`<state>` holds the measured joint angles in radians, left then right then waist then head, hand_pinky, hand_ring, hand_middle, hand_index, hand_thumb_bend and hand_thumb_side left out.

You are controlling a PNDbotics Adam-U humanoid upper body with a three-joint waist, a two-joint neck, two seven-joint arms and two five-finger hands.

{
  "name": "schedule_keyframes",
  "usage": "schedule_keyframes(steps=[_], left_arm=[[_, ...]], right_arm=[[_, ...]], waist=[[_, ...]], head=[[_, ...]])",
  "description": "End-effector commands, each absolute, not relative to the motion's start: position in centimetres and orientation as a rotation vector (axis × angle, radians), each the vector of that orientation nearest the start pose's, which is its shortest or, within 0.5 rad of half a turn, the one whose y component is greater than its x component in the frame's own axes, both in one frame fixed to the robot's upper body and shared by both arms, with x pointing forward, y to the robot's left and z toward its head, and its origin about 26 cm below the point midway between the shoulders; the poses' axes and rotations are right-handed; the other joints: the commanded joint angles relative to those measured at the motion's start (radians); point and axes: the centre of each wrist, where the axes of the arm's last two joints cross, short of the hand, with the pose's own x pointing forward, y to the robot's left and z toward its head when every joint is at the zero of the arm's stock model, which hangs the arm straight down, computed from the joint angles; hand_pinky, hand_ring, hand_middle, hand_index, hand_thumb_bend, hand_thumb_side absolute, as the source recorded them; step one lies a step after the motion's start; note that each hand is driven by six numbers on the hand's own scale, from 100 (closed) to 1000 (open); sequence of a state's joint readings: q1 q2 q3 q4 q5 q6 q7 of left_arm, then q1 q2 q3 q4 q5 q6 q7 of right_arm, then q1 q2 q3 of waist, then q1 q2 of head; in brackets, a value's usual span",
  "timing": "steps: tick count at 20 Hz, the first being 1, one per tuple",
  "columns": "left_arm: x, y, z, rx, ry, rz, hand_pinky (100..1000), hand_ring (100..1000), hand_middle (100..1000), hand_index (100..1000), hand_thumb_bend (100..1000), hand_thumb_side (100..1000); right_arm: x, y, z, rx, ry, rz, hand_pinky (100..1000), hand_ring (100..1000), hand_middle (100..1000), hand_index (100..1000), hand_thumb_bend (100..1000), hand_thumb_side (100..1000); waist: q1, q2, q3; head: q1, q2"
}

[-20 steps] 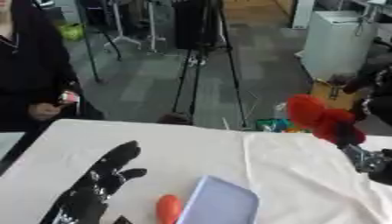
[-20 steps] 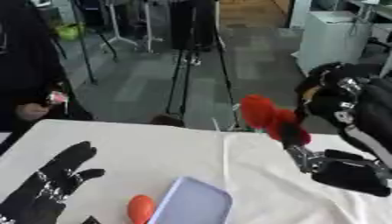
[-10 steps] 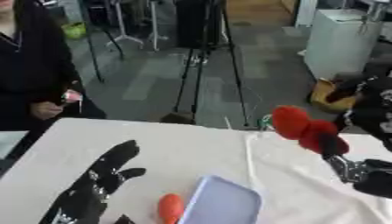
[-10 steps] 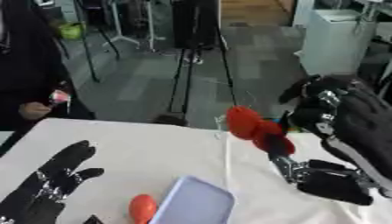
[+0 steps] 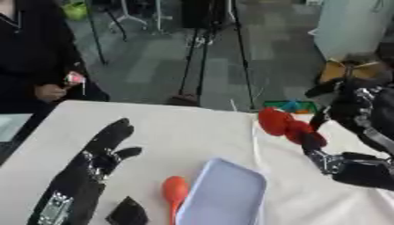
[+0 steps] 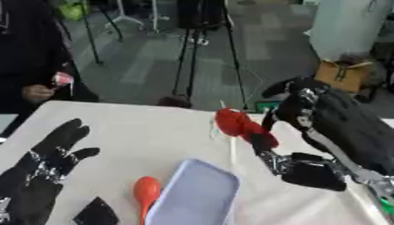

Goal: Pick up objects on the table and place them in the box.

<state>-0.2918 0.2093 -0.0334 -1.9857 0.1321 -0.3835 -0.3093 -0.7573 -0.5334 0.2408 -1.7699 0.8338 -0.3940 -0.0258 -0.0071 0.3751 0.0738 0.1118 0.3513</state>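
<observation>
Right hand (image 6: pixel 323 132) held a red object (image 6: pixel 237 125) pinched at its fingers (image 6: pixel 265 143), raised above the white-clothed desk (image 5: pixel 184 132), beside the pale box (image 5: pixel 223 195) (orange object (image 5: pixel 175 190) alongside), left hand (image 5: pixel 85 171) was held open, tilted upward, fingers straight.

The red thing (image 6: pixel 238 126) held up in the right hand (image 6: pixel 308 132) is too blurred to be identified; only lumpy red shapes can be made out. The box (image 5: pixel 223 197) below that hand is cut off by the bottom edge, same as the orange thing (image 5: pixel 175 193) and the small black piece (image 5: pixel 128 212) beside the left hand (image 5: pixel 89 167), whose wrist is also cropped.
</observation>
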Motion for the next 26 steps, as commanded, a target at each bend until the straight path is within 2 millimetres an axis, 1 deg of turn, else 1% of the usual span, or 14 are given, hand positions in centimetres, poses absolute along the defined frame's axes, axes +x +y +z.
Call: schedule_keyframes(steps=[1, 5, 9, 10, 11, 13, 18, 22, 23, 24, 26], left_arm=[[30.0, 23.4, 19.2, 0.343, 3.47, 0.839, 881, 1000, 973, 928, 148, 1000], [30.0, 23.3, 19.2, 0.341, 3.467, 0.84, 882, 1000, 974, 927, 148, 1000], [30.0, 23.3, 19.2, 0.341, 3.467, 0.832, 883, 1000, 975, 926, 150, 1000], [30.0, 23.3, 19.2, 0.342, 3.467, 0.828, 883, 1000, 975, 926, 150, 1000], [30.0, 23.3, 19.2, 0.341, 3.468, 0.821, 893, 1000, 982, 927, 153, 1000], [30.0, 23.2, 19.2, 0.341, 3.47, 0.803, 894, 1000, 982, 927, 155, 1000], [30.0, 23.1, 19.3, 0.34, 3.47, 0.769, 899, 1000, 987, 926, 157, 1000], [30.1, 23.1, 19.4, 0.329, 3.469, 0.744, 909, 1000, 989, 924, 158, 1000], [30.1, 23.1, 19.4, 0.327, 3.469, 0.741, 916, 1000, 991, 924, 159, 1000], [30.1, 23.0, 19.4, 0.326, 3.468, 0.737, 916, 1000, 991, 924, 159, 1000], [30.1, 23.0, 19.4, 0.324, 3.468, 0.731, 916, 1000, 991, 924, 160, 1000]], right_arm=[[36.0, -20.9, 29.2, 1.066, 2.527, -1.464, 749, 741, 100, 524, 170, 466], [37.0, -20.7, 28.5, 1.062, 2.533, -1.493, 749, 750, 100, 527, 186, 463], [37.9, -20.3, 27.9, 1.054, 2.535, -1.52, 746, 754, 100, 528, 191, 461], [38.2, -20.1, 27.6, 1.052, 2.535, -1.532, 746, 754, 100, 528, 211, 449], [38.4, -20.0, 27.4, 1.051, 2.535, -1.542, 745, 755, 100, 529, 195, 459], [38.8, -19.7, 26.9, 1.049, 2.537, -1.555, 745, 757, 100, 530, 199, 457], [39.5, -18.9, 26.0, 1.034, 2.539, -1.575, 743, 760, 100, 531, 208, 453], [39.9, -18.1, 25.2, 1.016, 2.535, -1.6, 742, 763, 100, 532, 213, 449], [39.9, -18.0, 25.1, 1.015, 2.534, -1.602, 741, 762, 100, 532, 256, 445], [40.0, -17.8, 24.9, 1.011, 2.534, -1.602, 741, 762, 100, 532, 209, 451], [40.0, -17.5, 24.6, 1.009, 2.536, -1.599, 739, 762, 100, 532, 211, 450]], waist=[[0.003, -0.014, 0.004], [0.003, -0.007, 0.01], [0.0, -0.005, 0.013], [0.0, -0.005, 0.015], [-0.001, -0.005, 0.017], [-0.002, -0.004, 0.02], [-0.004, -0.001, 0.027], [-0.006, 0.002, 0.03], [-0.007, 0.002, 0.031], [-0.008, 0.002, 0.032], [-0.009, 0.003, 0.032]], head=[[-0.005, 0.005], [-0.008, -0.004], [-0.012, -0.007], [-0.013, -0.007], [-0.014, -0.008], [-0.016, -0.009], [-0.021, -0.017], [-0.024, -0.018], [-0.024, -0.018], [-0.025, -0.018], [-0.025, -0.018]])
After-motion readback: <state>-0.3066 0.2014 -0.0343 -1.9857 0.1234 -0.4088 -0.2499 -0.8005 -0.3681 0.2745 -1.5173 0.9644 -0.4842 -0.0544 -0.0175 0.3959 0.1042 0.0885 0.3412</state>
